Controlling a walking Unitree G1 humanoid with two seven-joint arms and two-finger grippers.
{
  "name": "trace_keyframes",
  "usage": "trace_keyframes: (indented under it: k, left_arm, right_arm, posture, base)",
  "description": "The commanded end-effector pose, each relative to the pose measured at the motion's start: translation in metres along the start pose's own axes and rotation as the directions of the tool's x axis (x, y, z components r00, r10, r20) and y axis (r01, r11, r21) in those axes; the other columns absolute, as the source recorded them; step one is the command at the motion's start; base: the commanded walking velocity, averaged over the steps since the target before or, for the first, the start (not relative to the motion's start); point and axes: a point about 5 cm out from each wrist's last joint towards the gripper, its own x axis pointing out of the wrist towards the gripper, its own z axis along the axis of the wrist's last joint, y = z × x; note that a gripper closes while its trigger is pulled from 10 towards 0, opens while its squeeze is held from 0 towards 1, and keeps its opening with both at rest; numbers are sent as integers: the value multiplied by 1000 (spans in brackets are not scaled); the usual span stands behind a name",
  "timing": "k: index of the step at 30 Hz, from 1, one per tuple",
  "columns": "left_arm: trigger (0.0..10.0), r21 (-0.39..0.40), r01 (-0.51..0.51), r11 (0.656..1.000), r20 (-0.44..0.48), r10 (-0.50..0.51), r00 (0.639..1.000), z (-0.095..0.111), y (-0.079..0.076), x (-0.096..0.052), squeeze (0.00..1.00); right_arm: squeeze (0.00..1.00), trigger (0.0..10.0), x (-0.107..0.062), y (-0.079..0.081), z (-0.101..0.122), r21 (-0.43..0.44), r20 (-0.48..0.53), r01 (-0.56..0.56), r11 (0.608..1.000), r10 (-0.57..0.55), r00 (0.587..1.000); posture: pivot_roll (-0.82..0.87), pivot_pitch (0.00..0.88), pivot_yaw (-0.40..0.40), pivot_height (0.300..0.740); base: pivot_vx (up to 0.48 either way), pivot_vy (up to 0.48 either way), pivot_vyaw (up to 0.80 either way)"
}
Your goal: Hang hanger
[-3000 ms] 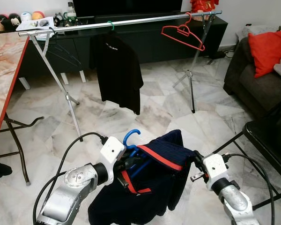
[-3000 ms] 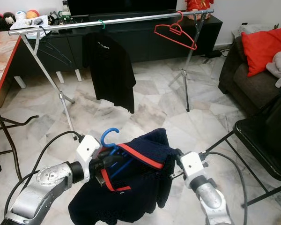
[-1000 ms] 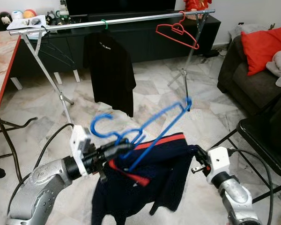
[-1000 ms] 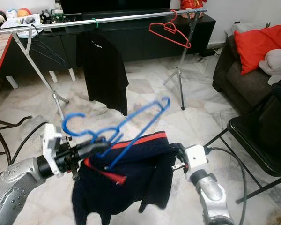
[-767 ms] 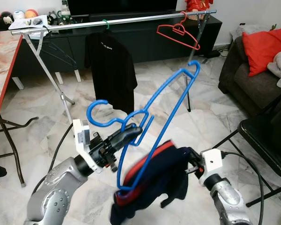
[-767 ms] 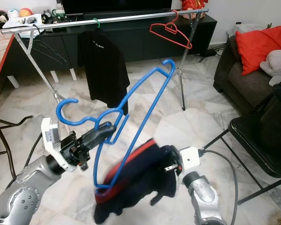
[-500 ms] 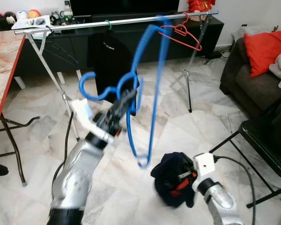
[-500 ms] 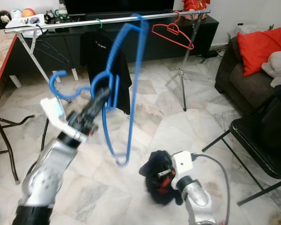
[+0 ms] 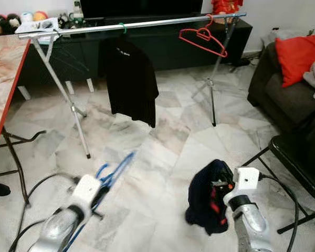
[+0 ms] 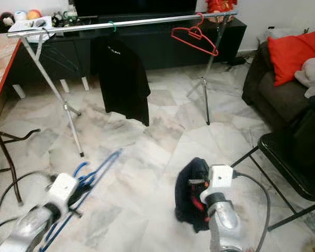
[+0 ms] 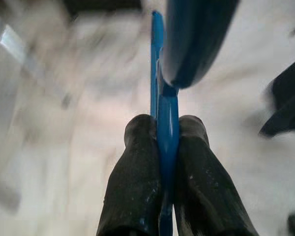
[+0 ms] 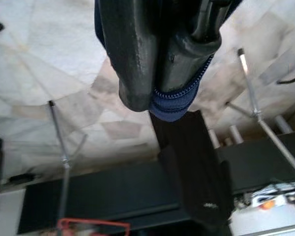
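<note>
A: Where's the hanger?

B: The blue hanger [image 9: 111, 173] is low on the robot's left, near the marble floor [image 9: 163, 131], blurred. The left gripper [image 11: 162, 147] has it. In the left wrist view the two black fingers [image 11: 135, 177] are pressed together with the blue bar pinched between them.

A: And the right side?

B: The right gripper [image 12: 160, 73] is clamped on a dark navy shirt [image 9: 206, 202] with red trim. The shirt hangs bunched from it, low at the robot's right front. In the right wrist view the fingers squeeze a fold of navy fabric with a stitched edge.

A: Shirt on the hanger?

B: No, well apart. Hanger left, shirt right, bare floor between them.

A: The rack?

B: A silver rail [image 9: 147, 23] on tripod legs stands across the room ahead. A black t-shirt [image 9: 130, 81] hangs from it on a green hook, and a red hanger [image 9: 202, 39] hangs tilted near the rail's right end. Neither gripper is near the rail.

A: Anything else?

B: An orange-edged table [image 9: 2, 79] on the left, a dark sofa with a red cushion [image 9: 302, 50] on the right, and a black chair [image 9: 299, 157] beside the right arm. A dark TV cabinet [image 9: 168, 42] sits behind the rail.
</note>
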Motion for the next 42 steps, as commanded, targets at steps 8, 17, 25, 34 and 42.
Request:
trace_keyframes:
  k: [8, 17, 25, 34, 42]
  left_arm:
    - [10000, -47, -152, 987, -417, 119, 901, -109, -3, -53, 0]
    - [10000, 217, -456, 863, -520, 497, 695, -126, 60, -91, 0]
    - [10000, 435, -482, 761, -426, 645, 634, -122, 90, -111, 0]
    - [10000, 458, -492, 741, -369, 662, 653, -115, 94, -106, 0]
    - [10000, 80, -221, 972, -455, 232, 860, -123, -1, -62, 0]
  right_arm:
    - [0, 0, 4, -3, 15, 11, 72, 37, 999, -38, 997]
    - [0, 0, 4, -3, 19, -6, 80, 36, 999, -36, 996]
    - [0, 0, 2, -3, 19, -15, 80, 43, 999, -42, 996]
    - [0, 0, 6, -4, 23, -22, 80, 42, 999, -41, 996]
    - [0, 0, 7, -3, 24, -22, 78, 46, 999, -44, 996]
  posture:
    - [29, 129, -2, 740]
    - [24, 105, 2, 740]
    - [17, 87, 2, 740]
    - [27, 94, -4, 740]
    - [14, 113, -9, 740]
  base:
    - [0, 0, 0]
    - [0, 0, 0]
    - [0, 0, 0]
    - [0, 0, 0]
    - [0, 0, 0]
